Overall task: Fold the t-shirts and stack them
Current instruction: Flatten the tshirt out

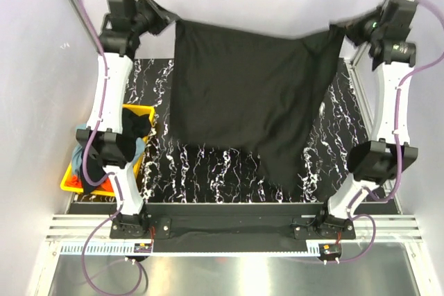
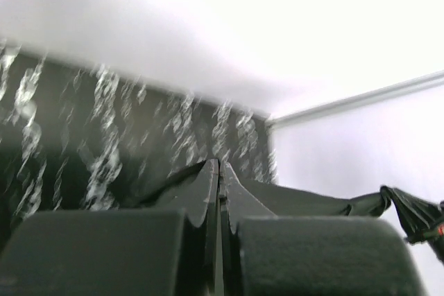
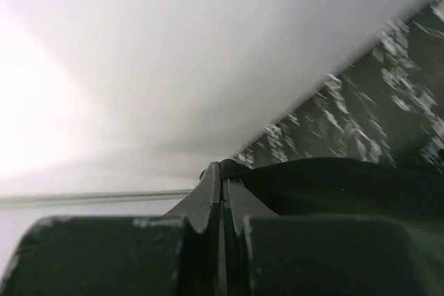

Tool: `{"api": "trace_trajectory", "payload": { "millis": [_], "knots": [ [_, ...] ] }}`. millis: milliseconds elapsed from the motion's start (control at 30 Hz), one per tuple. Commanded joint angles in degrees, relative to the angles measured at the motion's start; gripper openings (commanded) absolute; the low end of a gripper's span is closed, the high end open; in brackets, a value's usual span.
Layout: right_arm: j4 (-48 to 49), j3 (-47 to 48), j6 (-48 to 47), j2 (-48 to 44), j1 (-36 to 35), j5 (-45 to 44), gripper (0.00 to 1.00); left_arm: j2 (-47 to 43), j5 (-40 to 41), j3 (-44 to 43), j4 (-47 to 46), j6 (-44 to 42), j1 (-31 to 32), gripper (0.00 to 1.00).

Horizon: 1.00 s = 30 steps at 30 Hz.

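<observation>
Black t-shirt (image 1: pixel 250 95) airborne, yellow bin (image 1: pixel 143 111) mostly hidden

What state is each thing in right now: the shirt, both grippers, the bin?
black t-shirt: unfolded, held up by two corners, hanging spread above the table.
left gripper: shut on the black t-shirt.
right gripper: shut on the black t-shirt.
yellow bin: holds crumpled clothes, not folded.

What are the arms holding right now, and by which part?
One black shirt, stretched in the air between them. The left gripper is shut on its top left corner, the right gripper on its top right corner.
</observation>
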<state>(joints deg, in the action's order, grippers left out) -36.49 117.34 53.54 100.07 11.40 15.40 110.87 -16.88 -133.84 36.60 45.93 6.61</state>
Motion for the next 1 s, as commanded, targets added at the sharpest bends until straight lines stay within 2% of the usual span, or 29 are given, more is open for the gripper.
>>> {"api": "trace_trajectory", "payload": {
  "millis": [0, 67, 100, 167, 200, 267, 300, 367, 400, 433, 500, 533, 567, 633, 667, 700, 800, 833, 967],
  "knots": [
    [0.9, 16.8, -3.7, -1.2, 0.6, 6.8, 0.0, -3.6, -2.5, -11.1, -4.1, 4.8, -2.0, 0.0],
    [-3.0, 21.1, -4.9, -1.6, 0.6, 7.7, 0.0, -8.8, -3.1, -7.0, -5.7, 4.1, -2.0, 0.0],
    [-3.5, 20.6, -5.2, -3.6, 0.6, 7.9, 0.0, -10.9, -3.2, -1.0, -6.9, 3.7, -2.0, 0.0],
    [-4.9, 15.9, -5.8, -6.6, 0.6, 7.3, 0.0, -17.5, -3.5, 6.2, -7.4, 2.3, -2.0, 0.0],
    [-5.2, 13.6, -6.8, -10.3, 0.6, 6.8, 0.0, -19.9, -4.3, 13.6, -7.7, 1.5, -2.0, 0.0],
    [-5.9, 4.2, -9.0, -15.1, 0.6, 4.2, 0.0, -27.4, -4.2, 22.3, -7.9, -0.3, -1.8, 0.0],
    [-5.9, 0.3, -9.6, -20.6, 0.6, 2.9, 0.0, -30.0, -3.9, 31.1, -8.6, -0.8, -1.6, 0.0],
    [-5.8, -12.1, -10.5, -26.4, 0.6, -1.8, 0.0, -37.2, -2.8, 39.6, -9.3, -2.3, -1.3, 0.0],
    [-5.7, -16.6, -10.3, -32.0, 0.6, -4.0, 0.0, -39.4, -2.5, 47.2, -9.4, -3.1, -0.8, 0.0],
    [-4.9, -25.9, -10.0, -34.6, 0.6, -4.2, 0.0, -41.3, -2.4, 51.0, -9.8, -3.5, -0.5, 0.0],
    [-2.1, -36.8, -7.9, -41.4, 0.6, -3.0, 0.0, -45.4, -3.1, 61.4, -12.0, -3.8, 1.3, 0.0],
    [0.9, -47.6, -6.9, -43.2, 0.6, -0.7, 0.0, -46.4, -3.1, 64.8, -13.0, -3.9, 2.0, 0.0],
    [2.2, -52.6, -5.2, -45.4, 0.6, 0.8, 0.0, -47.8, -2.1, 68.2, -14.0, -4.1, 2.7, 0.0],
    [6.3, -65.1, -4.2, -46.5, 0.6, 5.0, 0.0, -48.3, -1.1, 77.5, -17.0, -3.8, 4.7, 0.0],
    [6.4, -68.0, -4.2, -47.2, 0.6, 5.3, 0.0, -48.0, -0.3, 83.1, -18.5, -3.5, 5.6, 0.0],
    [6.5, -72.4, -4.6, -47.7, 0.6, 5.3, 0.0, -47.8, 0.5, 85.6, -18.8, -2.6, 6.0, 0.0],
    [3.5, -76.0, -6.6, -51.2, 0.6, 2.3, 0.0, -46.2, 2.4, 92.8, -19.8, -1.8, 7.1, 0.0],
    [-0.1, -76.3, -7.0, -52.1, 0.6, 0.4, 0.0, -45.7, 4.1, 93.8, -20.0, -2.0, 7.4, 0.0],
    [-3.7, -78.2, -8.6, -56.1, 0.6, -3.7, 0.0, -44.9, 6.1, 95.7, -20.1, -2.6, 8.4, 0.0]
  ]
}}
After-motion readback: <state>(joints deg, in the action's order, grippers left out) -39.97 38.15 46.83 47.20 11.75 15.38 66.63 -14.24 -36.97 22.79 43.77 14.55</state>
